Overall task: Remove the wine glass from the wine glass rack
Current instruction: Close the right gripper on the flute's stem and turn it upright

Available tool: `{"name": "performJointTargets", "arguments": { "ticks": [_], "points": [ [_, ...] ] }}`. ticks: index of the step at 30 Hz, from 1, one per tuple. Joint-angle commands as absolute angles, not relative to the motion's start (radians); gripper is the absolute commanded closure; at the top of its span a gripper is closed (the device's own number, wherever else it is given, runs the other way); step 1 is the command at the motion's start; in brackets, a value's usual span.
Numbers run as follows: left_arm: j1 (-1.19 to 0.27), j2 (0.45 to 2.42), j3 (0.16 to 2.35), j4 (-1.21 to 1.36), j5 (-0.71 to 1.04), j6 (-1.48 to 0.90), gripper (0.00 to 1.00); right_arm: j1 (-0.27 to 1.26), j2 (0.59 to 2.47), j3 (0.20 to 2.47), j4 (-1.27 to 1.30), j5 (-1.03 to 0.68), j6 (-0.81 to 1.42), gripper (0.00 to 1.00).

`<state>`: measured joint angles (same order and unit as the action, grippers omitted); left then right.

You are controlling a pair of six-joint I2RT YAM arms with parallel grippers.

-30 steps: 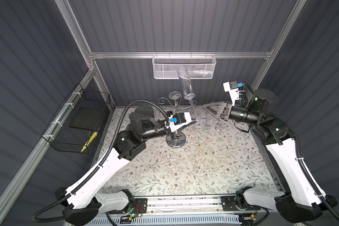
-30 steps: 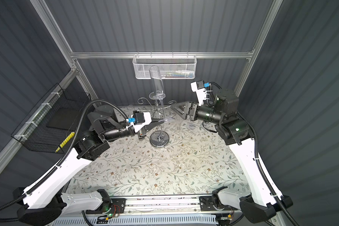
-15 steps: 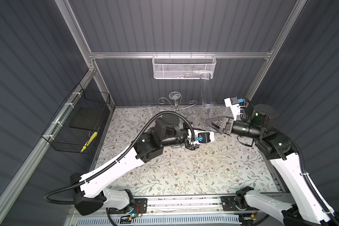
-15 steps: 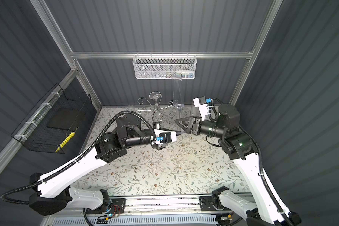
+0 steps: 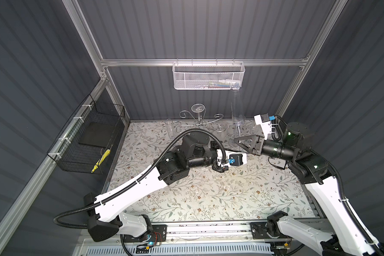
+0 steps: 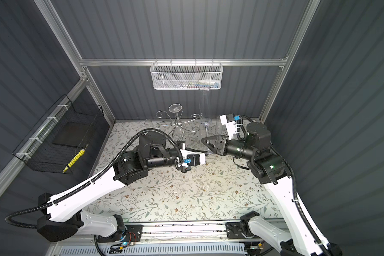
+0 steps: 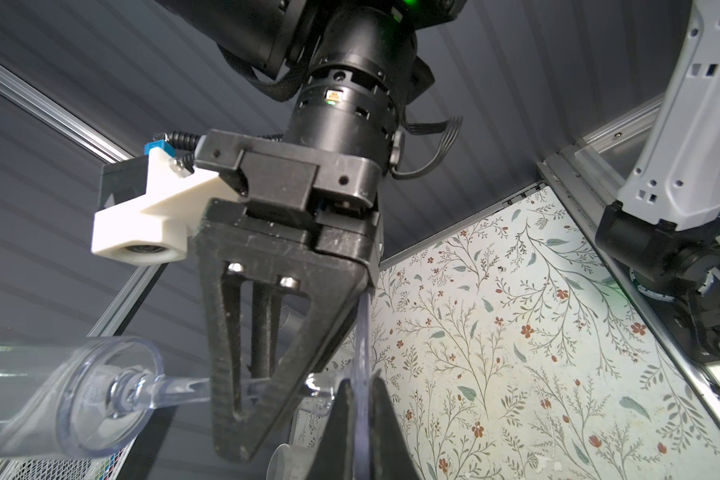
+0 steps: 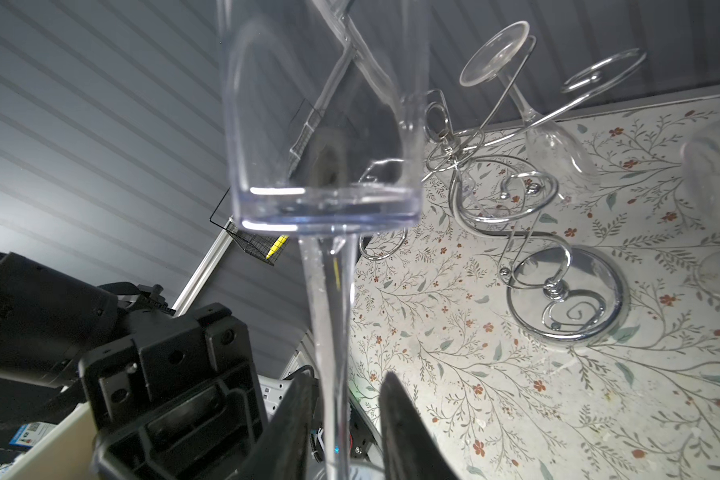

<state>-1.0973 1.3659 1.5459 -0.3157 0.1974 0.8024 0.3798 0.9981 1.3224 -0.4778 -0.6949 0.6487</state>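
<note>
Wine glass (image 5: pixel 237 106) stem stands between the parted right claw (image 8: pixel 348 384), its foot pinched in the clenched left claw (image 7: pixel 360 390).

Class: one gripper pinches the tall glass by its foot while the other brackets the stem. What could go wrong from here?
1. The left gripper pinches the wine glass only by its thin foot, and the right gripper shows a gap beside the stem: it may tilt or slip.
2. The wine glass rack, holding a second glass, stands close: a swing might knock it.
</note>
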Motion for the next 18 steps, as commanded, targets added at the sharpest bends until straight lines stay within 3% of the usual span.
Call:
{"name": "performJointTargets", "arguments": {
  "ticks": [1,9,12,16,18],
  "points": [
    [-1.104,1.368,1.583,-0.291,0.179,0.827,1.0,0.385,0.98,1.308,-0.457,-0.698,0.649,0.79],
    [-1.106,1.371,1.572,-0.283,0.173,0.821,0.97,0.385,0.985,1.303,-0.463,-0.706,0.653,1.0],
    [-1.106,1.361,1.551,-0.255,0.162,0.802,0.82,0.385,0.975,1.291,-0.449,-0.697,0.651,1.0],
    [-1.106,1.339,1.525,-0.188,0.105,0.67,0.46,0.385,0.958,1.284,-0.438,-0.671,0.611,1.0],
    [-1.105,1.326,1.534,-0.155,0.063,0.516,0.34,0.385,0.947,1.289,-0.445,-0.64,0.56,1.0]
  ]
}}
